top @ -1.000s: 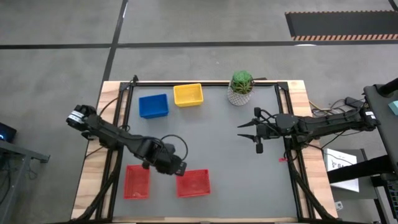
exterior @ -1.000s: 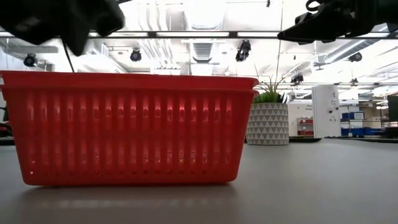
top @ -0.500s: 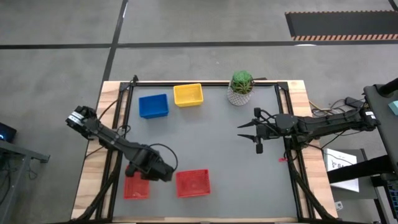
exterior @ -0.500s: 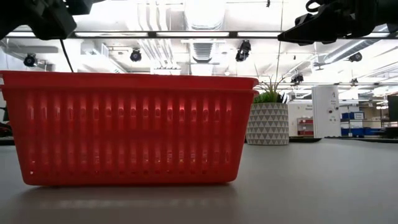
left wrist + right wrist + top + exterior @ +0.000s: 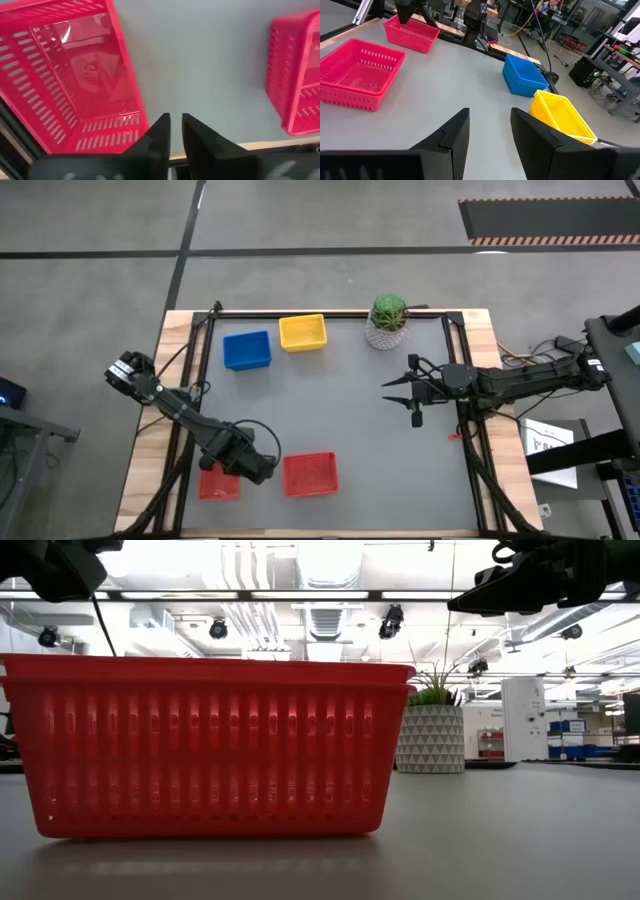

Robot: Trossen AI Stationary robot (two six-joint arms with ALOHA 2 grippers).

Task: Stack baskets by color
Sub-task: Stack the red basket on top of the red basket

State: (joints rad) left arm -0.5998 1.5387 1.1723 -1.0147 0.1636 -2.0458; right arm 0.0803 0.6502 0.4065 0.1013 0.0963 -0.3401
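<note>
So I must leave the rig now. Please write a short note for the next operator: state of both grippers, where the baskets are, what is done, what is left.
Left gripper: fingers nearly shut, holding nothing, above the near-left red basket.
Right gripper: open, empty, waiting over the table's right side, near the plant.
Baskets: blue and yellow sit side by side at the far edge. The second red basket sits at the near edge, apart from the first; the low view shows it as a nested pair.
Done: blue and yellow look stacked.
Left: put the near-left red basket onto the other red one.
</note>
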